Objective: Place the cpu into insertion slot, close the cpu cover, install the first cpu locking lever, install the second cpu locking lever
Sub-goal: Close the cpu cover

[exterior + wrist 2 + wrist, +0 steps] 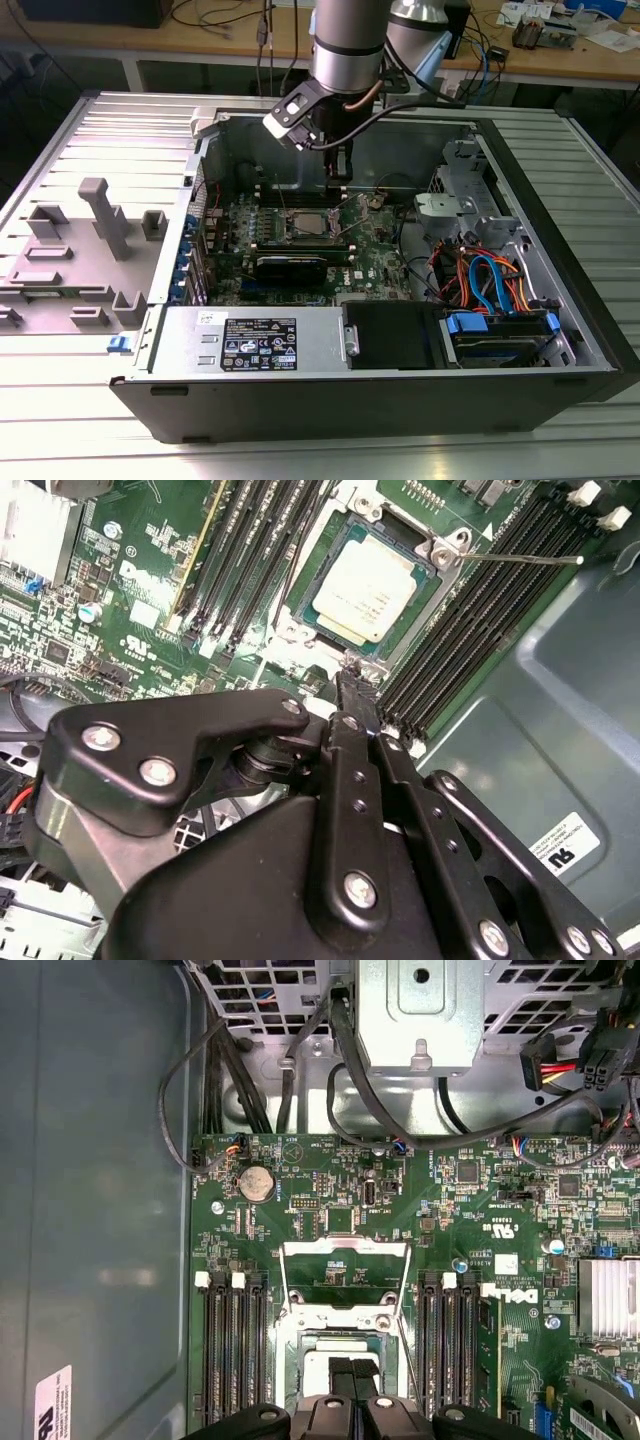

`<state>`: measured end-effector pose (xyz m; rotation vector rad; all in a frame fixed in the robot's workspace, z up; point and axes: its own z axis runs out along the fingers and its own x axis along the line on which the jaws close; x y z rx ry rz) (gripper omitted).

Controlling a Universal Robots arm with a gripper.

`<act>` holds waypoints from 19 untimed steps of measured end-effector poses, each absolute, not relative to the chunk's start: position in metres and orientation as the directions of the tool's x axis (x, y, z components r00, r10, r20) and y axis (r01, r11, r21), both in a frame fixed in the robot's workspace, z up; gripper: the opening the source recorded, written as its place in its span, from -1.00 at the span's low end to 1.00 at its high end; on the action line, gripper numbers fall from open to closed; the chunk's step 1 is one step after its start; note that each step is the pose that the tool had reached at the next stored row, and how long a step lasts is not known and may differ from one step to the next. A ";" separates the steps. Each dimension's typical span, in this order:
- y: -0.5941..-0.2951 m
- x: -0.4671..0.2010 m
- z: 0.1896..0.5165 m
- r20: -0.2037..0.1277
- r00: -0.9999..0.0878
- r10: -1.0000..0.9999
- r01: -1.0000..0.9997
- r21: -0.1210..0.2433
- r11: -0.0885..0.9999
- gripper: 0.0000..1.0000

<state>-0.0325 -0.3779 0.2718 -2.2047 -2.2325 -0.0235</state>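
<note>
Hovering in ext. view: gripper (pixel 338 178) over board near slot (pixel 305 226), inside open case (pixel 350 400). 2nd wrist view: fingers (pixel 352 705) pressed together, nothing btwn; cpu (pixel 370 588) seated in slot, thin lever (pixel 520 557) sticking out beside it. 1st wrist view: cover (pixel 345 1250) flipped open, cpu partly behind fingertips.

Faint grey print is showing on the metal top of the cpu (pixel 368 590), too faint to make out. Beside the cpu, past the memory slots (pixel 448 1345), a white logo (pixel 508 1295) is standing on the green board (pixel 300 1175). Farther from the cpu, a white sticker (pixel 565 848) is sitting on the grey case wall (pixel 560 710), and a black-and-white label (pixel 258 345) is lying on the power supply (pixel 320 340). Their lettering is too small to read.
</note>
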 end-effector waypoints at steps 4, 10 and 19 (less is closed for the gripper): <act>-0.378 -0.032 0.272 0.013 -0.013 1.000 1.000 0.008 0.012 -0.79; -0.378 -0.030 0.272 0.013 -0.013 1.000 1.000 0.008 0.013 -0.79; -0.378 -0.027 0.272 0.013 -0.013 1.000 1.000 0.008 0.012 -0.79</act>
